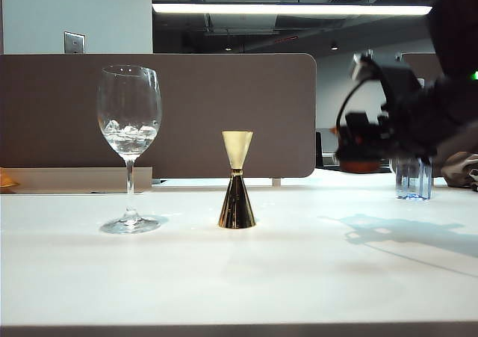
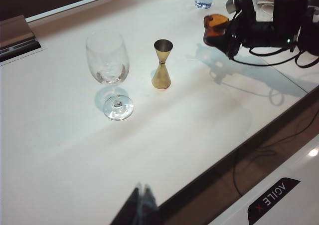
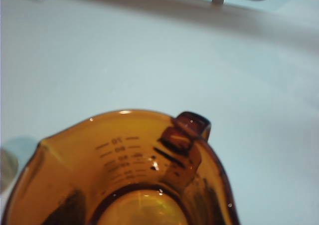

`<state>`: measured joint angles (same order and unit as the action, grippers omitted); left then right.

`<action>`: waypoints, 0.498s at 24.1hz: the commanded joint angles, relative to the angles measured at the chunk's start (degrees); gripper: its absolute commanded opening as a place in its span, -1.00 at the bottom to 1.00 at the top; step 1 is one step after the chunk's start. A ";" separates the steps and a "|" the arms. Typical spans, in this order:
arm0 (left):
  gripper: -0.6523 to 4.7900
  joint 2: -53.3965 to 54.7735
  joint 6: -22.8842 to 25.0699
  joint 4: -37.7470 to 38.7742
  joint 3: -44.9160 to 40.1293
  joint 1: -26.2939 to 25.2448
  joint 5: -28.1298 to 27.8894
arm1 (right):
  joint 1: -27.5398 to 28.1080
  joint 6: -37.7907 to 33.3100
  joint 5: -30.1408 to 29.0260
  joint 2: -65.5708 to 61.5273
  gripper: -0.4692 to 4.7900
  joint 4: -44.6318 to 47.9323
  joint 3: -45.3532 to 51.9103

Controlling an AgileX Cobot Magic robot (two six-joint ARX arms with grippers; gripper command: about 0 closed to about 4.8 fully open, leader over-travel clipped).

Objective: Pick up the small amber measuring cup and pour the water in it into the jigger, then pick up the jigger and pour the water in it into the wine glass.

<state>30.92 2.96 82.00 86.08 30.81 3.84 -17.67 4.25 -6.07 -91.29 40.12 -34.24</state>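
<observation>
Right tool [image 2: 222,29] grips amber measuring cup [image 3: 124,180] aloft (left tool unseen).

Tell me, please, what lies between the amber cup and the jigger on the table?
Nothing: in the exterior and left wrist views, only bare white table separates the jigger from the amber cup, which the right pincer holds raised.

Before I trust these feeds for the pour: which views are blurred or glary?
Exterior view: right gripper with the cup motion-blurred, ceiling light glaring. Left wrist view: sharp, cup and jigger clear, left gripper a blurred edge. Right wrist view: cup close and soft.
</observation>
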 commanded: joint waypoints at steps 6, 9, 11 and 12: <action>-0.77 0.02 -0.20 0.22 0.22 -0.13 0.00 | -1.44 1.57 -0.02 5.16 -0.62 -22.08 -17.77; -0.77 0.02 -0.20 0.22 0.22 -0.13 0.00 | -4.68 7.23 1.90 5.11 -0.62 -25.55 -22.25; -0.77 0.02 -0.20 0.22 0.22 -0.13 -0.02 | -6.58 8.24 4.09 5.11 -0.62 -25.79 -23.56; -0.77 0.02 -0.20 0.22 0.22 -0.13 0.00 | -7.39 8.24 4.61 5.01 -0.62 -25.77 -24.09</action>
<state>30.94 2.96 82.00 86.08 30.81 3.86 -24.40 11.70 -2.92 -86.59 13.63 -57.45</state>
